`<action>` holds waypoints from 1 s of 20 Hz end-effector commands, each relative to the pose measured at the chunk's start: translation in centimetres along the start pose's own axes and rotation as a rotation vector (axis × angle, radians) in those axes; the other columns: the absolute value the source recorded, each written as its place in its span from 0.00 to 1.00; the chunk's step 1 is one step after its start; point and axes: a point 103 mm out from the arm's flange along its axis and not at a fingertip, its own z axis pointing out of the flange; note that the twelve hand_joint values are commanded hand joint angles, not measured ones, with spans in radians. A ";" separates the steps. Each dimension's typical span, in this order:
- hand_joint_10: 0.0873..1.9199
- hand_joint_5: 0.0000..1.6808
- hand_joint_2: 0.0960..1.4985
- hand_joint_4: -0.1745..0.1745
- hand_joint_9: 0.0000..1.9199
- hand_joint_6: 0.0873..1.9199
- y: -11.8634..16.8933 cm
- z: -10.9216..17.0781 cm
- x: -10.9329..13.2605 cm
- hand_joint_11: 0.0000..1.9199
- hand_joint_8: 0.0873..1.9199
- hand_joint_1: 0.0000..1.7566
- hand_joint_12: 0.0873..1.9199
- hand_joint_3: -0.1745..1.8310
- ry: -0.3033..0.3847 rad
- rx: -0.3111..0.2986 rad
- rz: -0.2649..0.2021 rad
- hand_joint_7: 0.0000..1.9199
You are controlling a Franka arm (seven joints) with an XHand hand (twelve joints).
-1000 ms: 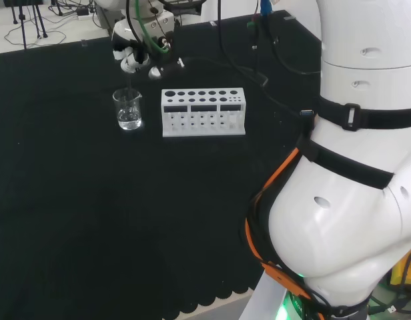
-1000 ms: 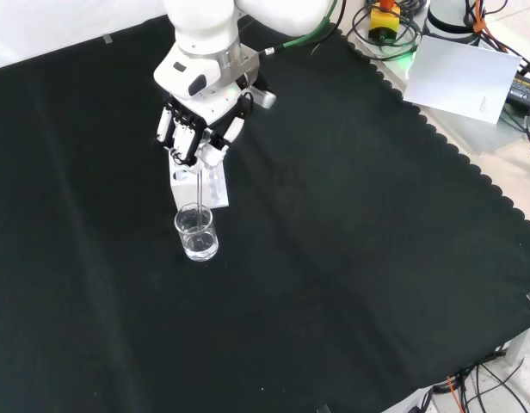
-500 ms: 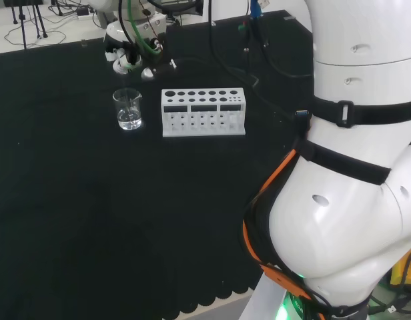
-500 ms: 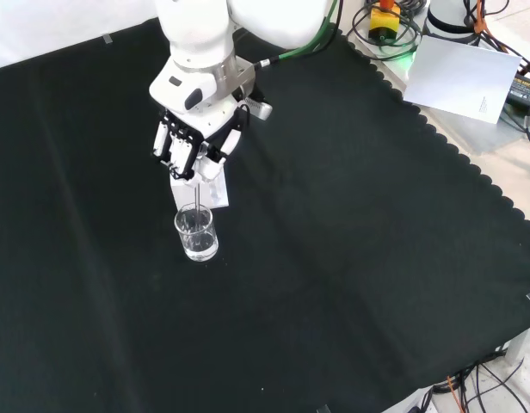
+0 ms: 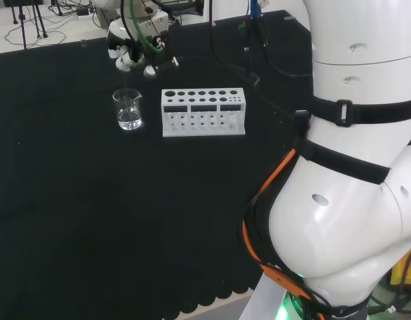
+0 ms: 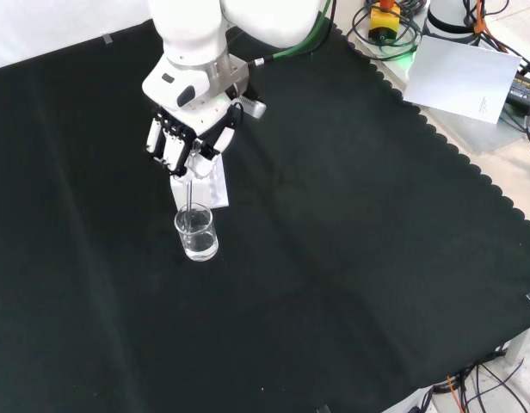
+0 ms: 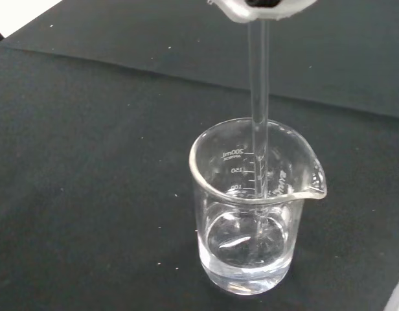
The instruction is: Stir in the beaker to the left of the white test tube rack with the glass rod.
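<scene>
Above the beaker (image 6: pixel 197 232) my hand (image 6: pixel 181 142), fingers curled round the rod (image 7: pixel 258 123), has shifted sideways since a second ago, its tip in the water, so I judge stirring underway.

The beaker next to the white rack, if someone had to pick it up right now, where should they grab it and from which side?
Probably by the beaker's straight wall, below the flared rim and away from the spout. Come in level from a side facing bare cloth, not from the test tube rack side. From above looks blocked: the glass rod stands upright inside it, held by the hand. It stands upright with clear liquid in the bottom, so keep it level.
</scene>
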 end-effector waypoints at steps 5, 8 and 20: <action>0.47 0.49 0.74 0.00 0.81 0.49 -2.7 -1.4 -1.5 0.42 0.72 0.82 0.53 0.09 -0.017 -0.013 0.047 0.49; 0.47 0.49 0.74 0.00 0.81 0.49 -3.0 -1.3 -0.7 0.42 0.72 0.82 0.53 0.09 -0.017 -0.006 0.038 0.49; 0.47 0.49 0.74 0.00 0.81 0.49 -0.3 -0.7 4.0 0.42 0.72 0.82 0.53 0.09 -0.005 -0.001 -0.035 0.49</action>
